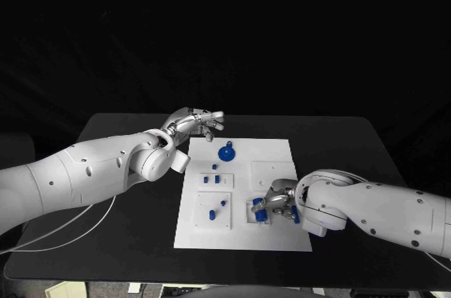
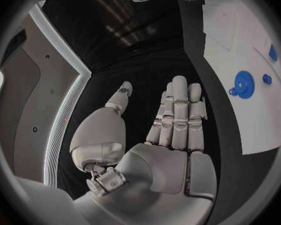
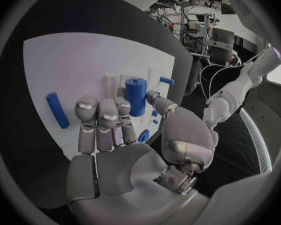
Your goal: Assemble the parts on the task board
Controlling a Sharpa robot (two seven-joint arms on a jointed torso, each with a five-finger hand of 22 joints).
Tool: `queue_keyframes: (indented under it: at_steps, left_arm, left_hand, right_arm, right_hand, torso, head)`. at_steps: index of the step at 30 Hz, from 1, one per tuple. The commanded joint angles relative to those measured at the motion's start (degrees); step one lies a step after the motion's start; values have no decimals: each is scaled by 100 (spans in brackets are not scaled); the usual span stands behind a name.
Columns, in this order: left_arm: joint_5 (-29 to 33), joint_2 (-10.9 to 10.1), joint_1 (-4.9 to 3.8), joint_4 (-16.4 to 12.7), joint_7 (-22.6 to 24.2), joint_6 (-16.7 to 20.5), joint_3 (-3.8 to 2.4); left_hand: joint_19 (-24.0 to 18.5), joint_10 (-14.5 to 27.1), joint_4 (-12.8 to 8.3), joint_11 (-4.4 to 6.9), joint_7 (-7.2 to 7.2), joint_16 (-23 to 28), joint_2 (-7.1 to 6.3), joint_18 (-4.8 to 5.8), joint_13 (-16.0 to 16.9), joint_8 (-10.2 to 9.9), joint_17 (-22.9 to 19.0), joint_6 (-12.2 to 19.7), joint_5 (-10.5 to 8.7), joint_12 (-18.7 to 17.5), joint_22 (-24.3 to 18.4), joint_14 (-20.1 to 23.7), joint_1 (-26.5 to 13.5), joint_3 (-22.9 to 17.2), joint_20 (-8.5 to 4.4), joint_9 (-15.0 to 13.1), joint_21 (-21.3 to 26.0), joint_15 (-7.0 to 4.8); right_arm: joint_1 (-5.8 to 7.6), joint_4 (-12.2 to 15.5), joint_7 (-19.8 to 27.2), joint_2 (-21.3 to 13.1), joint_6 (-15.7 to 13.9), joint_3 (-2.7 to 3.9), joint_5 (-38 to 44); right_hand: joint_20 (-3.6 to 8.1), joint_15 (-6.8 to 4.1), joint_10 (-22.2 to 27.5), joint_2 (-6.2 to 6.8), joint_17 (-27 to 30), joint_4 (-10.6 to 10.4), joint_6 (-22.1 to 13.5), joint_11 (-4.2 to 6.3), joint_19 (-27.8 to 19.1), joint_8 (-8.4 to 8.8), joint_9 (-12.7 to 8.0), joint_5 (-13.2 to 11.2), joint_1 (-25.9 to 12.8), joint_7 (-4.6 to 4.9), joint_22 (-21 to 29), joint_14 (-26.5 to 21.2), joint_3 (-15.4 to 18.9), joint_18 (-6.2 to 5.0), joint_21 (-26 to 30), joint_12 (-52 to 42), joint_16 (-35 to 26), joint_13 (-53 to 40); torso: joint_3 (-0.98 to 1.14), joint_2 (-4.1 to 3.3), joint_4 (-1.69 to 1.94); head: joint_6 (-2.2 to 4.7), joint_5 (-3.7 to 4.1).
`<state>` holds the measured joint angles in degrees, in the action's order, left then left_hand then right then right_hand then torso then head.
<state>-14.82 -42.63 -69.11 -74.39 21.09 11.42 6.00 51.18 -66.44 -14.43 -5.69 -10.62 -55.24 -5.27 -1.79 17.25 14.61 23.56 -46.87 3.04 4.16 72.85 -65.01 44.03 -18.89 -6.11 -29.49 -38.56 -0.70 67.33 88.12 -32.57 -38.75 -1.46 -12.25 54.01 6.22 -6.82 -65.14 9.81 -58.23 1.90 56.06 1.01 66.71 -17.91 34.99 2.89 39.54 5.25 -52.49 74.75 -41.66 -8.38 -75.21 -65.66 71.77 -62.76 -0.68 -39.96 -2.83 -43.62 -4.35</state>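
Note:
The white task board [image 1: 282,156] lies mid-table. My right hand [image 1: 272,202] is low over its near right part. There its thumb and a finger [image 3: 122,106] hover part open above an upright blue cylinder [image 3: 135,96] standing among white ribs. A blue peg [image 3: 57,110] lies flat on the board beside that hand. My left hand [image 1: 197,123] hovers above the board's far left corner with straight fingers [image 2: 177,112] and nothing in it. A blue gear [image 1: 227,153] [image 2: 243,83] lies on the far part of the board, just near of that hand.
Small blue pieces sit in the left blocks of the board [image 1: 212,178], [image 1: 213,213]. Another small blue piece [image 1: 231,143] lies beside the gear. Black table [image 1: 131,135] surrounds the board on all sides.

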Motion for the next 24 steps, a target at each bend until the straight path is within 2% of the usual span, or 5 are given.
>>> queue_keyframes:
  at_steps: [1, 15, 21, 24]
  left_arm:
    - [33, 3, -6, -22, 24, -68, -4]
    - [33, -1, -6, -24, 21, -70, -4]
    - [33, -2, -6, -24, 18, -62, -4]
    - [33, -5, -6, -23, 15, -63, -4]
  left_hand:
    - [34, 42, -38, -2, -1, 21, 57, -280, -7, -36, 10, 57, -19, -17, 9, 27, -2, -4, -16, 6, 29, 0]
    - [36, 44, -43, -2, -3, 22, 62, -280, -7, -37, 13, 62, -18, -18, 12, 26, -7, -2, -16, 6, 30, 0]
    - [36, 45, -45, -3, -4, 23, 64, -280, -7, -38, 14, 65, -18, -18, 14, 26, -11, 0, -16, 7, 31, 0]
    - [37, 47, -45, -3, -6, 23, 66, -280, -7, -40, 16, 70, -18, -19, 15, 25, -16, 1, -16, 8, 32, 1]
  right_arm:
    - [-6, -34, -14, 42, 194, -6, 70]
    - [-52, -32, 3, 104, 202, -27, 34]
    - [-53, -34, 32, 96, 92, -28, 103]
    - [-53, -27, 76, 78, 60, -28, 162]
  right_hand:
    - [-38, -40, -2, 29, -3, -25, 40, 8, -3, 26, 11, -8, -62, 8, -11, 11, 24, -662, -20, 37, -14, 5]
    - [-36, -39, 10, 140, 1, 24, 29, 6, -17, 50, 29, -8, -176, 10, -23, 8, 187, -662, -8, 51, -34, 3]
    - [-33, -40, 16, 162, 2, 31, 21, 6, -21, 58, 31, -7, -191, 11, -23, 6, 213, -662, -3, 55, -41, 2]
    - [-29, -39, 24, 225, 5, 21, 10, 3, -26, 69, 34, -7, -225, 14, -22, 3, 249, -662, 8, 62, -51, 2]
  torso:
    - [0, 2, 1]
    - [3, 4, -4]
    - [7, 2, -6]
    - [8, 2, -3]
  head:
    - [-7, -19]
    - [-36, -57]
    - [-28, -64]
    - [-22, -65]
